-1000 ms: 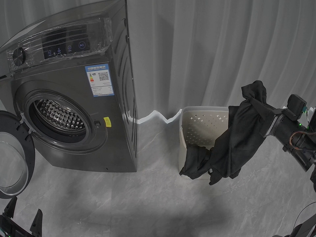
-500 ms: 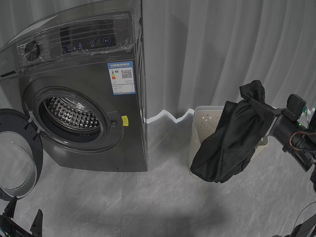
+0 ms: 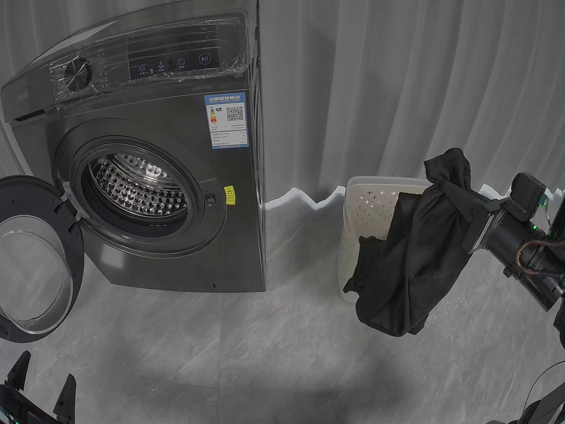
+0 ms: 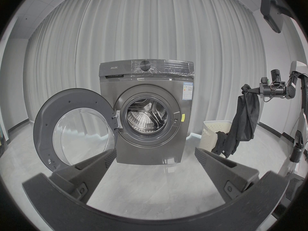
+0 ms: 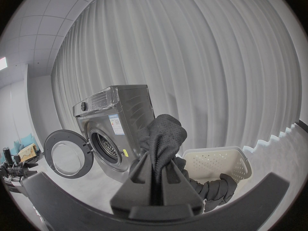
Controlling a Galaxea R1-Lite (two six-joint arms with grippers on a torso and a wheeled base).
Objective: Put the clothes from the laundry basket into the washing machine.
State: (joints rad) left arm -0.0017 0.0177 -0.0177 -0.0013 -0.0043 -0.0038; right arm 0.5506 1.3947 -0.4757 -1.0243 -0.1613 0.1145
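The right hand (image 3: 454,184) sits at the right edge of the head view, a little below mid-height, with its two fingers pinched narrow on the bunched top of a black garment (image 3: 412,254). In the right wrist view the hand (image 5: 157,160) shows the cloth (image 5: 163,132) squeezed between the two closed fingers and bulging out above them. The garment hangs down from that grip in one long dark fold. Its lower part covers the right and front side of the white laundry basket (image 3: 368,207), and a sleeve-like end lies across the basket's rim (image 5: 218,161). The basket stands on the grey floor (image 3: 235,348) in the right half of the head frame, against the pale curtain (image 3: 382,78) and well apart from the washing machine (image 3: 235,237). The machine fills the upper left of the frame. Clear plastic film (image 3: 153,60) is wrapped over its control panel, and a blue-and-white sticker (image 3: 226,120) is on its front. Its round door (image 3: 35,260) is swung fully open at the left edge, baring the perforated steel drum (image 3: 141,184). The left hand (image 3: 46,378) is low in the bottom left corner of the head frame, fingers spread wide. In its own wrist view the hand (image 4: 154,151) faces the open drum, with the basket (image 4: 211,127) and the hanging garment (image 4: 245,119) farther off beside the machine.
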